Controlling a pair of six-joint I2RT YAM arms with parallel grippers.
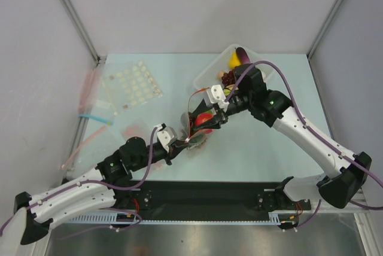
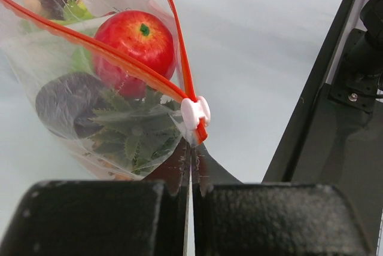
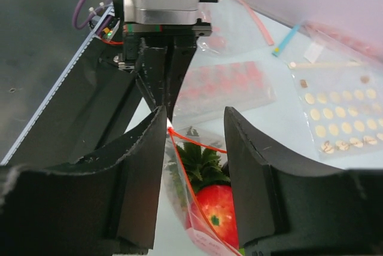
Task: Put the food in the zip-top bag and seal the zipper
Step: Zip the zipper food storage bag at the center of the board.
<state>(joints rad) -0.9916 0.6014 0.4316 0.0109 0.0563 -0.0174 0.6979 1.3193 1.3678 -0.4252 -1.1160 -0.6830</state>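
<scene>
The clear zip-top bag (image 1: 200, 125) hangs between my two grippers at mid table. Inside show the round red fruit (image 2: 136, 43), the pineapple's green crown (image 2: 134, 130) and a bit of green fruit (image 2: 81, 58). The orange-red zipper (image 2: 122, 58) runs in two parted strips that meet at a white slider (image 2: 195, 112). My left gripper (image 2: 191, 166) is shut on the bag's corner just below the slider. My right gripper (image 3: 194, 130) is open, its fingers on either side of the bag's mouth above the red fruit (image 3: 218, 214).
A clear plastic tub (image 1: 210, 70) with yellow and purple toy food stands at the back right. A sheet of white dots (image 1: 133, 85) and a packet of pink-red dots (image 3: 224, 88) lie to the left. A black rail (image 1: 209, 193) runs along the near edge.
</scene>
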